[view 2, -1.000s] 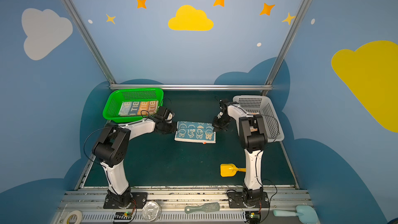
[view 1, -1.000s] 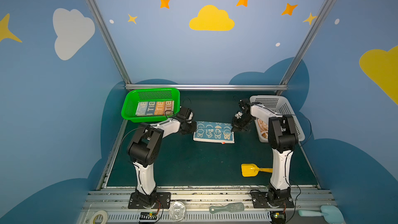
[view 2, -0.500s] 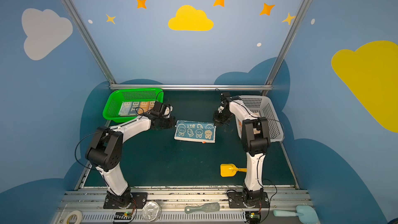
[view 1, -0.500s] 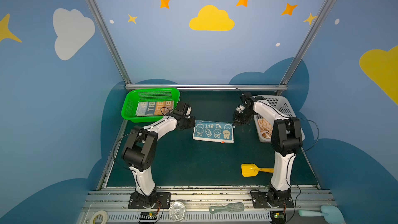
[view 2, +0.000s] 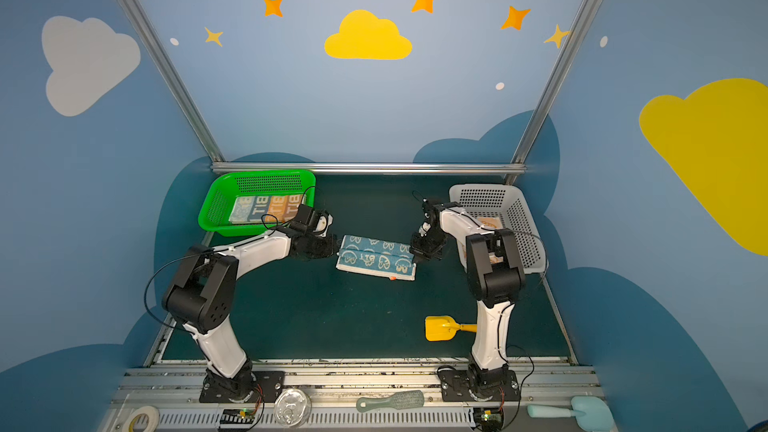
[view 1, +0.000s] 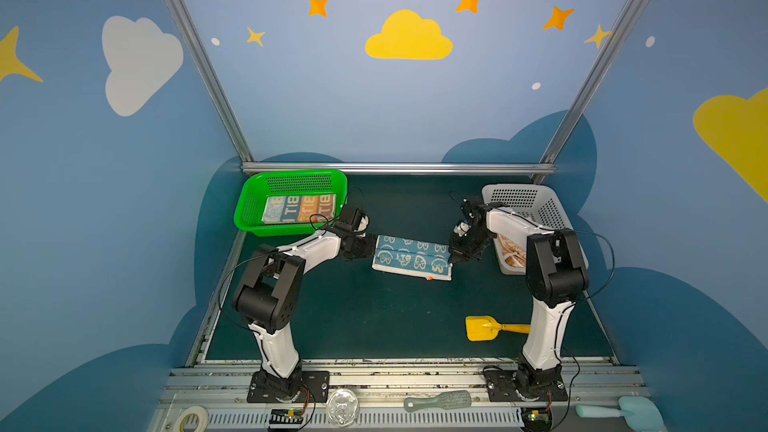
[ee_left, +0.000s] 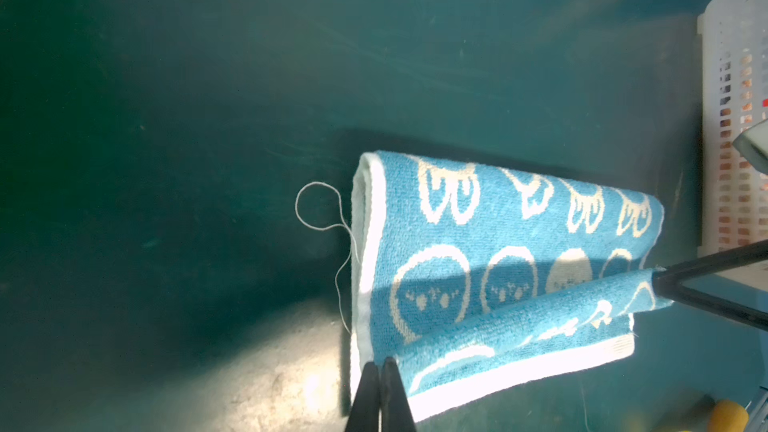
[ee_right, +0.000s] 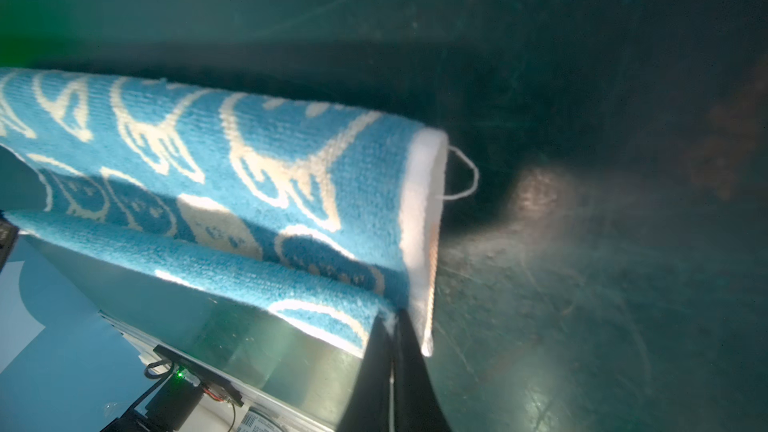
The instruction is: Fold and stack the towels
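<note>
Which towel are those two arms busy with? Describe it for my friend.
Find the dark green tabletop between the green basket and the white basket. Mid-table lies the blue towel, pinched at each end by the left hand and the right hand. Only this towel is outside a basket, and it shows cream rabbit faces.

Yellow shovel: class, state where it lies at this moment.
In both top views the yellow shovel lies on the green mat, right of centre, handle pointing at the right arm, nearer the camera than the blue towel.
</note>
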Robot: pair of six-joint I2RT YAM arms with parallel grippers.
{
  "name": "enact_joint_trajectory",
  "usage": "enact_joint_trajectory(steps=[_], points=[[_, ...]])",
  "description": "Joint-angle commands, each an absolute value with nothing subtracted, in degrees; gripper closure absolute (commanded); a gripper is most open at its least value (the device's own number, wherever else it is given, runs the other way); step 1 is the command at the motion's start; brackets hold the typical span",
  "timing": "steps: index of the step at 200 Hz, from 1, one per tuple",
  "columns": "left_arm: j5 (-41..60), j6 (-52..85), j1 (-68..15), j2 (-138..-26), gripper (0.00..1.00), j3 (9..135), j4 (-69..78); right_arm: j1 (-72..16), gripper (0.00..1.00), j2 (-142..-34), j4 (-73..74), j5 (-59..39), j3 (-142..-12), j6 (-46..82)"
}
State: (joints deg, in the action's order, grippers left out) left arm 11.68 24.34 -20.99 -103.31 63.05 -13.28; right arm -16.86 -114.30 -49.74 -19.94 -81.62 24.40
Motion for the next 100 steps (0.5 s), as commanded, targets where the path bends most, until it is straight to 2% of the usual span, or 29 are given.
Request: enact_joint_trajectory(steps=[1,100], points=[[10.6,24.9,-20.8,-102.2,0.97,62.1,-12.8,-16.5,1.00,-113.2,-49.7,-17.8,-81.1,24.5],[10.1,25.2,-21.2,-99.8,0.97,61.7,-13.3,-17.5,1.00,-107.1,-51.8,-16.9,-80.4,24.7]])
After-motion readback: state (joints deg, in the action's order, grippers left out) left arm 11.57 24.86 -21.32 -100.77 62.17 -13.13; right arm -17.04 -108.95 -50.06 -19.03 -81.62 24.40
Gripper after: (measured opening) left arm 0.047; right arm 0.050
